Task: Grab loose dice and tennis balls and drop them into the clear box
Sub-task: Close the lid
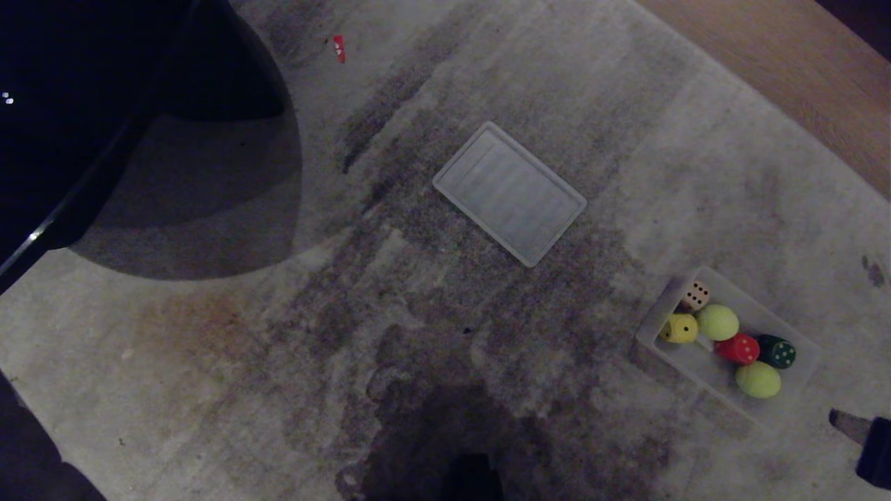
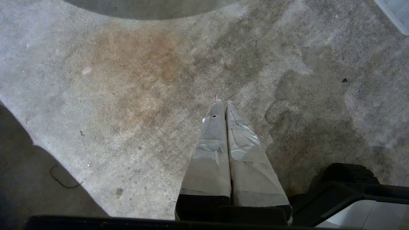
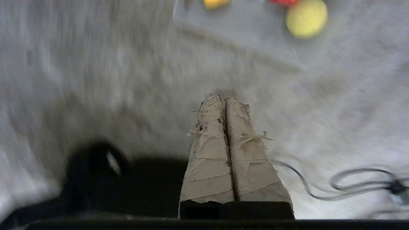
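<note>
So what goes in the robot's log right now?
clear box: four dice, two tennis balls inside | right pincer: shut, empty | left pincer: shut, parked

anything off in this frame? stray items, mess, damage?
No loose dice or balls: four dice and two tennis balls lie inside the clear box. Its ribbed lid lies apart on the stained carpet. A small red scrap lies at the far edge. Tape on the right gripper is frayed.
</note>
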Tool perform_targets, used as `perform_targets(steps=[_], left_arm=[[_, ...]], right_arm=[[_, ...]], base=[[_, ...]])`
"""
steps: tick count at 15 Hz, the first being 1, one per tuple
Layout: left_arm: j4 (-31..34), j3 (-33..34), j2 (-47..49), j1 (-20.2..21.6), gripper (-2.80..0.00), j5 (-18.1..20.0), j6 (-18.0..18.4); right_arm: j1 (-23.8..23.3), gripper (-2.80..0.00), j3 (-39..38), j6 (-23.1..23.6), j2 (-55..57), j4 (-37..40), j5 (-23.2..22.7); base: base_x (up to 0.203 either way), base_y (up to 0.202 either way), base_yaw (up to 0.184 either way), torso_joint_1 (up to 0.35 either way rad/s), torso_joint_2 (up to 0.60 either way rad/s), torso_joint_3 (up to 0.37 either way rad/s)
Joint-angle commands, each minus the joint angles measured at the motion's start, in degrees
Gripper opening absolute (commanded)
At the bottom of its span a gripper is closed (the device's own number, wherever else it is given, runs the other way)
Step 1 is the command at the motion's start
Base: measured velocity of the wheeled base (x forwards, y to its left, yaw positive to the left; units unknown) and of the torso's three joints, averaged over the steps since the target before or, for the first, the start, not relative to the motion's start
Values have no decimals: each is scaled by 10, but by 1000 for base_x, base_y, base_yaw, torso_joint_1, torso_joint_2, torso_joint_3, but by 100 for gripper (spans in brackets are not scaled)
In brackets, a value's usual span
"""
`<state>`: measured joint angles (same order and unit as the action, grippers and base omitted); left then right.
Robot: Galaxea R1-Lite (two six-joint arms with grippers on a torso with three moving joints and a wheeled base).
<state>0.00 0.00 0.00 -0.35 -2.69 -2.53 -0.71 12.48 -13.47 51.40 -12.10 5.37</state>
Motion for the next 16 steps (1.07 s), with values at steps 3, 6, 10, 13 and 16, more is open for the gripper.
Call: perform_targets(steps=[3, 6, 10, 13, 16], left_arm=[[0, 1, 1, 0, -280, 0, 0], [0, 1, 1, 0, -280, 0, 0], [0, 1, 1, 0, -280, 0, 0], [0, 1, 1, 0, -280, 0, 0], [0, 1, 1, 0, -280, 0, 0]], right_arm=[[2, -280, -33, 69, -331, 218, -33], [8, -280, -51, 95, -463, 271, -45], [12, -280, -88, 97, -514, 218, -37], [12, -280, -99, 134, -513, 185, -60], [12, -280, -100, 122, -513, 184, -58]], base=[[0, 0, 0, 0, 0, 0], [0, 0, 0, 0, 0, 0], [0, 0, 0, 0, 0, 0], [0, 0, 0, 0, 0, 0], [0, 0, 0, 0, 0, 0]])
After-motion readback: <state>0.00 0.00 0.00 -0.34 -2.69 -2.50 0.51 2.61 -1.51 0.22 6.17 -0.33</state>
